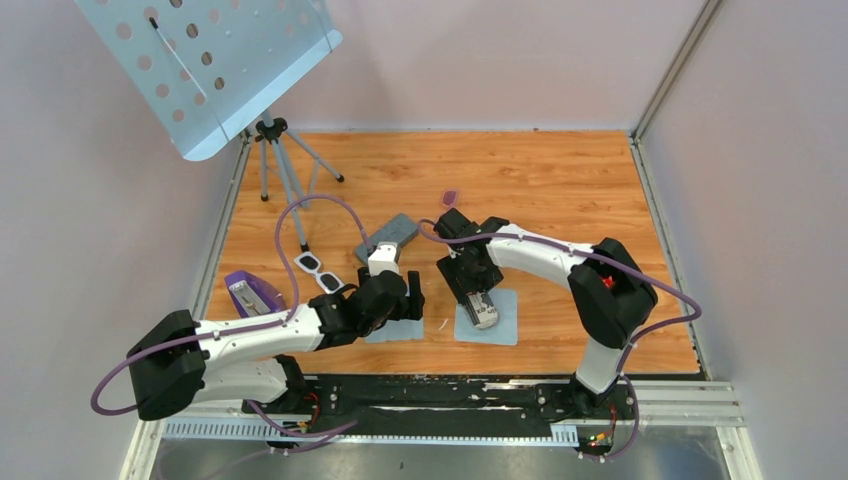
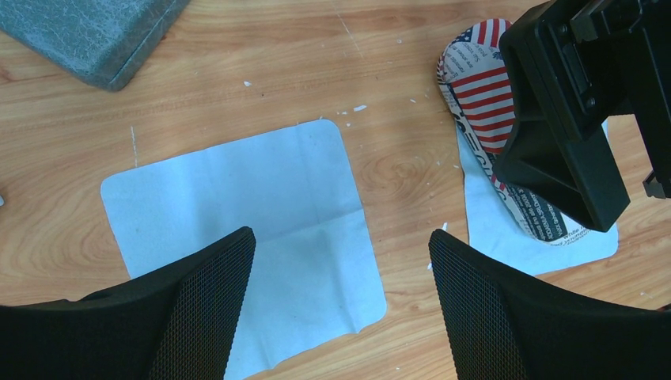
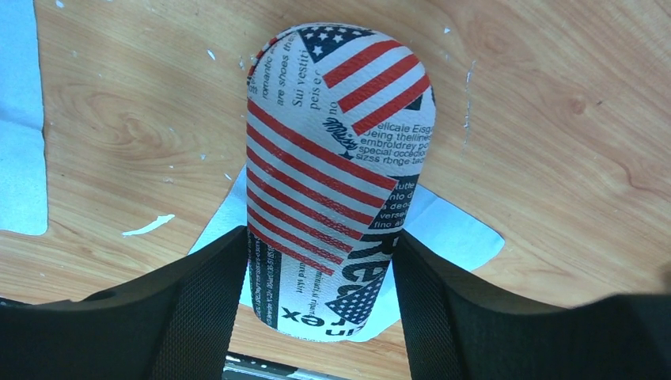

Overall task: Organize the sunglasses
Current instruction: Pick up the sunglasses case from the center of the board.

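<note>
Left fingers [image 2: 340, 305] spread wide, holding nothing, above a pale blue cloth [image 2: 237, 214]. Right fingers [image 3: 320, 317] stand part open astride the flag-patterned case [image 3: 332, 158]; the case sits on a second cloth [image 3: 459, 226]. Grey case [image 2: 87, 32] lies near the first cloth. Only the top view shows the sunglasses [image 1: 450, 197], on the desk [image 1: 560, 180] past the arms, well apart from both.

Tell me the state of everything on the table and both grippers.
Flag-patterned case: closed, lying on a blue cloth.
Grey case: closed, flat on the table.
Purple sunglasses: loose, uncased.
White-framed sunglasses: loose, uncased.
Other blue cloth: spread flat, bare.
Left gripper: open, empty.
Right gripper: part open around the flag-patterned case.
</note>
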Robot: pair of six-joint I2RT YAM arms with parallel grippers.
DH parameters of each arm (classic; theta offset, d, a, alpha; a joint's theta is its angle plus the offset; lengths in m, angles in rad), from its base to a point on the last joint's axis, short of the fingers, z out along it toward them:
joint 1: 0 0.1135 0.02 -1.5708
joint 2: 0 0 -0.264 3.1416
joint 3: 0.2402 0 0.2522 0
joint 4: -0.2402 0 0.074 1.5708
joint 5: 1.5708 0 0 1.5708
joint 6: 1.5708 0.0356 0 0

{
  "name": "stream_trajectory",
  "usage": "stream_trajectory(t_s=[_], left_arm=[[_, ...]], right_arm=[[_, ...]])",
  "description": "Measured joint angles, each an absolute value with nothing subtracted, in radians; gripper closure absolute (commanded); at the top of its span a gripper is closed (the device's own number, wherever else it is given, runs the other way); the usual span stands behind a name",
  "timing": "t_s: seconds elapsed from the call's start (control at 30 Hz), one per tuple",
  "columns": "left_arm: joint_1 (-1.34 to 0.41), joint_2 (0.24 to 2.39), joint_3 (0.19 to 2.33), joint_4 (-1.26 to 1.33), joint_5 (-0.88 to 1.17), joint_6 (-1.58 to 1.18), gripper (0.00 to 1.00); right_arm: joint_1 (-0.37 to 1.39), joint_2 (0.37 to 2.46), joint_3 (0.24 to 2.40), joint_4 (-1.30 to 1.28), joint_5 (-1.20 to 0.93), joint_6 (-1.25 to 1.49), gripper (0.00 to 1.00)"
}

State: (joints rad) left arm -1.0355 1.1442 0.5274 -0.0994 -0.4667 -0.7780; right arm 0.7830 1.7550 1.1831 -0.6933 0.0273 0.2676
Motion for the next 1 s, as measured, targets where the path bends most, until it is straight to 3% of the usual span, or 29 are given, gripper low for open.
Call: stream_trajectory(t_s=[0.33,0.63,0.7,0.8,1.0], left_arm=[[-1.036,1.146,0.527,-0.099,-0.463,-0.778,0.15],[-1.036,1.147,0.527,-0.091,-0.463,-0.778,0.15],[-1.036,1.147,0.527,-0.090,-0.462,-0.778,0.15],[-1.036,1.147,0.527,-0.088,-0.459,-0.778,0.15],[-1.036,1.145,0.522,-0.059,-0.456,-0.778,0.13]], right_arm=[[0.783,1.763,1.183,-0.691,0.028,0.265,0.28],[0.783,1.784,1.184,-0.691,0.027,0.263,0.35],[0.783,1.784,1.184,-0.691,0.027,0.261,0.51],[0.780,1.783,1.184,-0.691,0.015,0.246,0.98],[0.714,1.742,1.184,-0.688,-0.186,0.159,1.00]])
